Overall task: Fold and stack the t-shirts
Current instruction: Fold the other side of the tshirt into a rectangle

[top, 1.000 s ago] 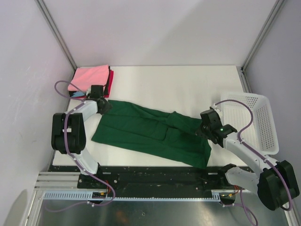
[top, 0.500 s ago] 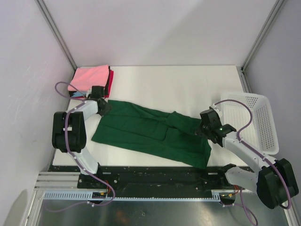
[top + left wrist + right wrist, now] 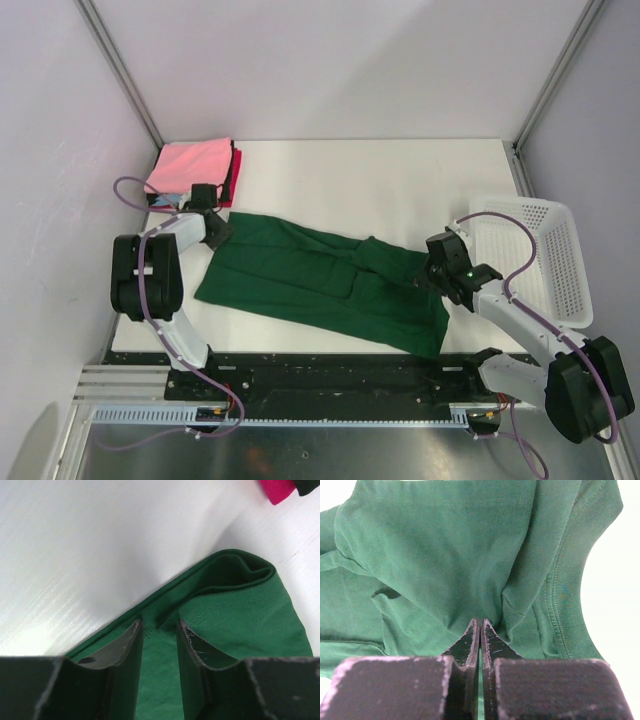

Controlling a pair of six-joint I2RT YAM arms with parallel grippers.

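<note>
Cloth of the large dark green t-shirt (image 3: 320,283) is being pinched by the fully closed right gripper (image 3: 480,630) at its 3 o'clock end. Left gripper (image 3: 159,631), jaws slightly parted, is being held astride its hem at 10 o'clock, near the folded pink-topped shirt stack (image 3: 196,167).

So we've got a white tabletop (image 3: 400,180) here. Lying flat across the near half is the dark green t-shirt (image 3: 310,280), spread out lengthwise. Back left corner has the folded stack (image 3: 195,170), pink on top, near the shirt's left end. The white mesh basket (image 3: 545,260) sits at the right edge
</note>
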